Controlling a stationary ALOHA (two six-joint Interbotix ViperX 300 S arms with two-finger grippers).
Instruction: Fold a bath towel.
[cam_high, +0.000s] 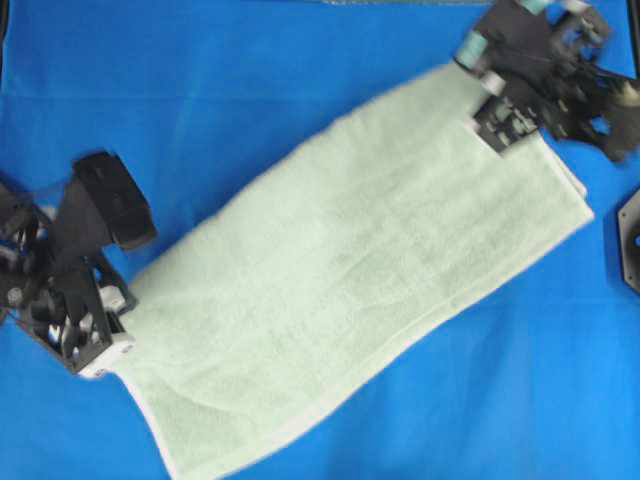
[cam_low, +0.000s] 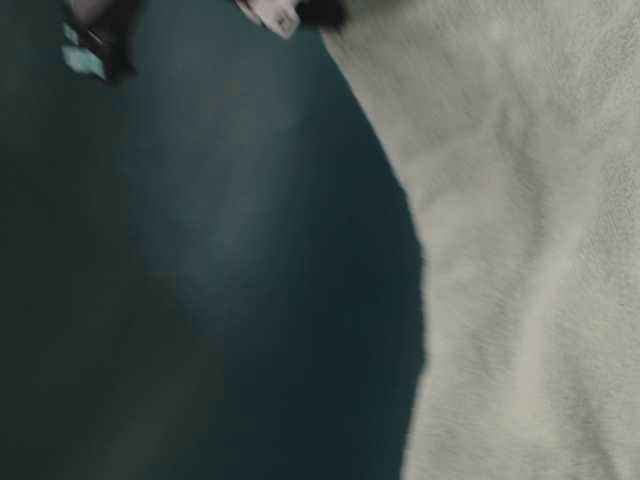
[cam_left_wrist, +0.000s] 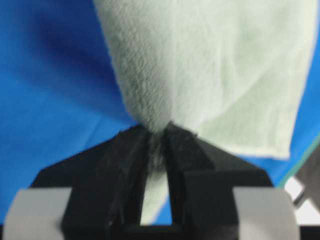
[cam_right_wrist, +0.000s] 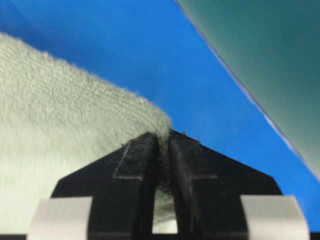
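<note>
Left gripper (cam_left_wrist: 157, 131) pinching bath towel (cam_high: 350, 270) corner at 8 o'clock | right gripper (cam_right_wrist: 164, 136) clamping corner at 1 o'clock | towel stretching diag over blue surface (cam_high: 200, 80)

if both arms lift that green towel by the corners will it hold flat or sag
Probably sag: the towel bunches into a soft cone where the left gripper pinches it, so it looks floppy. The fuzzy pile squeezed by the right gripper likely gives good grip, so slipping seems unlikely. It already lies doubled, with layered edges showing at its right end, so the layers may shift apart.
</note>
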